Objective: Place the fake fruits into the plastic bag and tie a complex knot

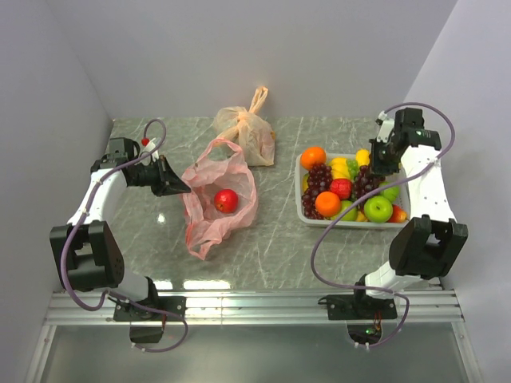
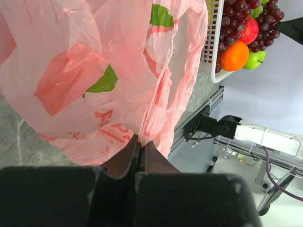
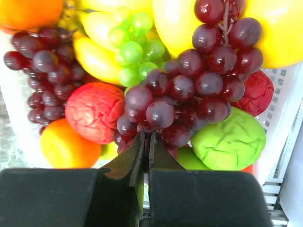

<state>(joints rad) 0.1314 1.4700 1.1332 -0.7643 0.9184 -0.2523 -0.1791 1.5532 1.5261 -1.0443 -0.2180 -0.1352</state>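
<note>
Over on the left half of the table (image 1: 279,249), my left gripper (image 2: 139,143) is pressed together on a fold of the plastic bag (image 1: 204,231). The thin pink-red film is bunched right between the tips, so that's a proper pinch. The bag itself is lying crumpled on the marble-look top, roughly mid-table and left of the basket (image 1: 351,224). One red fruit (image 1: 226,200) is sitting inside it.

All the other fake fruits (image 1: 343,191) are piled in that white basket on the right. I can make out oranges, a green apple (image 1: 378,209), yellow ones at the back and a couple of dark grape bunches.

My right gripper (image 3: 147,138) is down in the basket with its jaws closed to a thin slit. The tips are right up against the bottom of the purple grape bunch (image 3: 189,90). Honestly I can't tell from the wrist cam whether a grape or a stem is actually caught in there or I'm just touching it. Beside the bunch there's a wrinkly red fruit (image 3: 94,111) on one side and a wrinkly green one (image 3: 232,140) on the other.

Behind the pink bag, near the back wall, a pale orange bag (image 1: 246,132) stands with its handles tied up, clear of both arms.
</note>
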